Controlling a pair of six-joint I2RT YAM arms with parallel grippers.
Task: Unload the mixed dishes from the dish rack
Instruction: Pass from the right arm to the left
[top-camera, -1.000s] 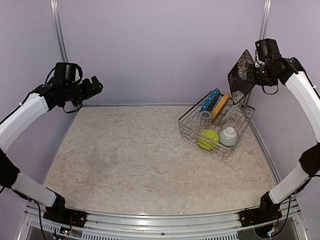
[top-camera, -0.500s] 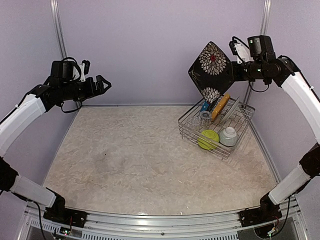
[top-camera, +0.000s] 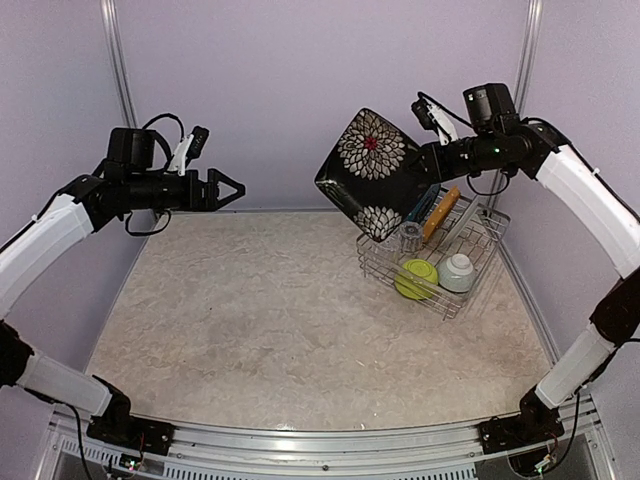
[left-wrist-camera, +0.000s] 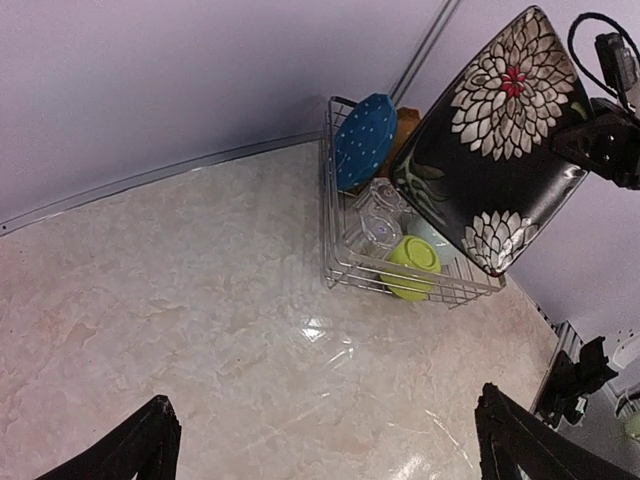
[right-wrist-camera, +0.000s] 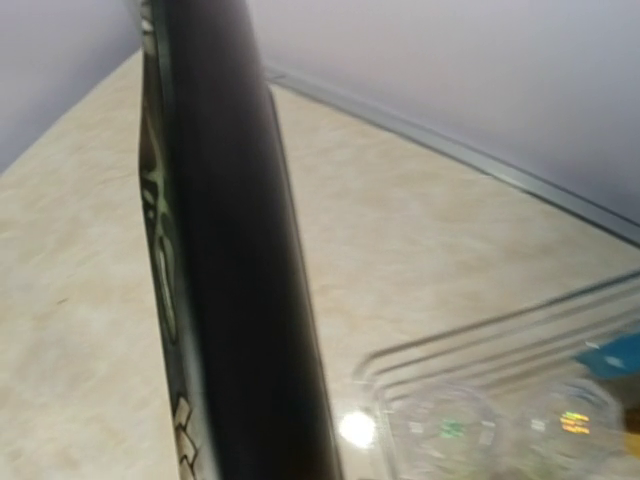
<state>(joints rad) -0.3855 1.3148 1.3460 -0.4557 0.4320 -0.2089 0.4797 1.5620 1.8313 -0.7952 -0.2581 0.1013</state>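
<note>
Swinging left from beside the wall, the right gripper (top-camera: 425, 163) stays clamped on a corner of the black square plate (top-camera: 372, 172), which now hangs tilted in mid-air, up and left of the dish rack (top-camera: 380, 268). The left gripper (top-camera: 228, 188), jaws spread wide and empty, has extended further toward the plate.

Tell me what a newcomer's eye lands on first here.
The black square plate with white flowers hangs in mid-air on one corner just right of the middle, clamped at its edge by the right arm's jaws. Below it sits the dish rack, holding a lime-green bowl, a blue dotted plate and more. The left arm points toward it, jaws wide open and empty.
</note>
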